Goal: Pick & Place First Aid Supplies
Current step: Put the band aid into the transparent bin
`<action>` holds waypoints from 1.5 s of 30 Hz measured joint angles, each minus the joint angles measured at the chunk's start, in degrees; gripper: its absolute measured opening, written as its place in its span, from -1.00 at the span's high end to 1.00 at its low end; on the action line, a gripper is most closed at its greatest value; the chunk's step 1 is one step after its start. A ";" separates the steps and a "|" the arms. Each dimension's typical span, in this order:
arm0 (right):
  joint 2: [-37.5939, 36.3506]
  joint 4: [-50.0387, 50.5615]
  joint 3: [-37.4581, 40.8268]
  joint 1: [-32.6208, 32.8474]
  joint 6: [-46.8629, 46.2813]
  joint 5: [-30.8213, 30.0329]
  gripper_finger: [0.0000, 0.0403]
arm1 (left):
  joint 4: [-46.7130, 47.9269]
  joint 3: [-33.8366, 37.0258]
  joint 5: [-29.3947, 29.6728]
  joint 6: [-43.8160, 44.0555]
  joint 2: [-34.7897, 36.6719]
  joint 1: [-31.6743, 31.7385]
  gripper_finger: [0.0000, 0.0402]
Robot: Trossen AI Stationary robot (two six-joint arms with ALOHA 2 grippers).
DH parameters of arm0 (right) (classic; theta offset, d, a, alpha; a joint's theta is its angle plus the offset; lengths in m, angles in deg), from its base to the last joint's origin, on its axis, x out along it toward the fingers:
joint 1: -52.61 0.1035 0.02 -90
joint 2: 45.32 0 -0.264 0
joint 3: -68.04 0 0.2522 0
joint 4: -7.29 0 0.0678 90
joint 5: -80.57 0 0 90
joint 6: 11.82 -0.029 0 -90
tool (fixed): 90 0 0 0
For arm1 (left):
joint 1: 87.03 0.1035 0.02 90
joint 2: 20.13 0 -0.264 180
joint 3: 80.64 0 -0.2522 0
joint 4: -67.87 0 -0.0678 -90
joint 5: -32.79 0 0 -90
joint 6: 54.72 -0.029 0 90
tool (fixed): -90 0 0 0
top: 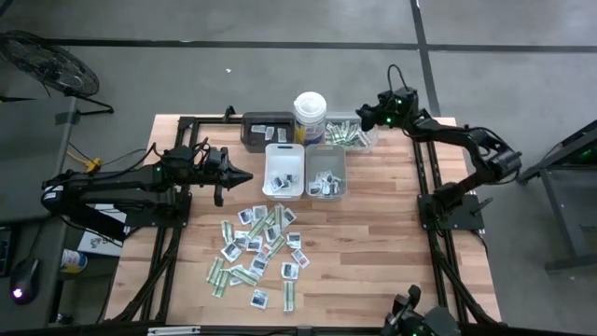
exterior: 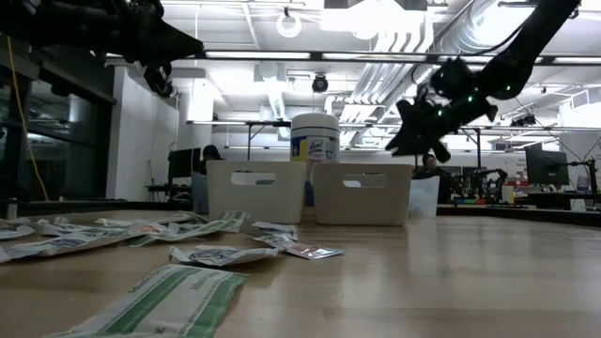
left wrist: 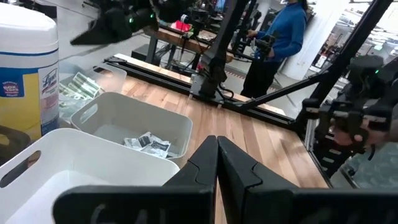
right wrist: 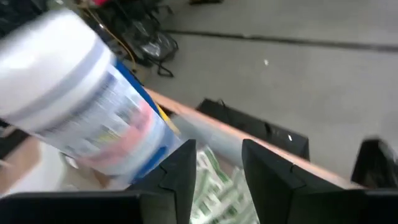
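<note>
Several first aid packets, white sachets and pale-green strips, lie in a loose pile (top: 256,252) flat on the wooden table; the low view shows them up close (exterior: 178,282). More sachets lie in the two white trays (top: 283,179) (top: 326,182), and green strips lie in the clear tray (top: 343,133). My left gripper (top: 250,175) is shut and empty, raised above the table just left of the left white tray; its fingers meet in the left wrist view (left wrist: 216,146). My right gripper (top: 360,119) is open and empty above the clear tray, with green strips (right wrist: 217,186) showing between its fingers.
A tall white canister (top: 310,117) stands at the back between a dark tray (top: 264,131) and the clear tray. Black frame rails (top: 424,187) run along both table sides. A person in blue (left wrist: 277,43) stands in the room beyond the table.
</note>
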 joint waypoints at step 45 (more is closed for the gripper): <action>-24.85 23.08 0.00 54.21 -17.44 -29.70 0.38 | 46.59 -0.02 5.98 1.16 -1.88 -26.74 0.89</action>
